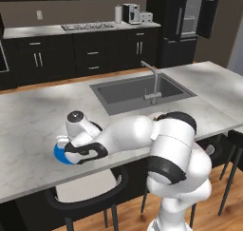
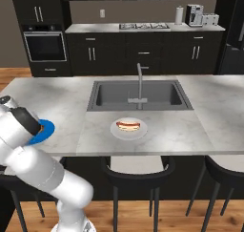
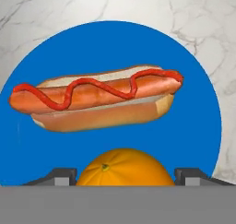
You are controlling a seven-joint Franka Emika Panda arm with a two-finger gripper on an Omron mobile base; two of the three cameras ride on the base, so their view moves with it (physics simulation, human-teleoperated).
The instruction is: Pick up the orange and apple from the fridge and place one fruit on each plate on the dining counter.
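The orange (image 3: 124, 168) sits between the two dark finger tips of the gripper (image 3: 124, 179), right over the blue plate (image 3: 193, 131). One tip stands close on each side of the fruit, but the pictures do not show for sure if they are squeezing it or have let go. It is also hard to tell if the orange rests on the plate or hangs just above it.

A hot dog (image 3: 97, 96) with a wavy red line of sauce lies across the middle of the blue plate, just past the orange.

The blue plate is on the dining counter (image 1: 33, 125), near its front edge. The robot's white arm (image 1: 123, 135) bends low over it and hides most of it.

The white plate (image 2: 128, 129) is farther along the counter, just in front of the sink (image 2: 138, 96) and its tap (image 2: 139, 83). It holds a second hot dog (image 2: 128, 125).

Dark stools (image 2: 138, 171) stand under the counter's front edge.
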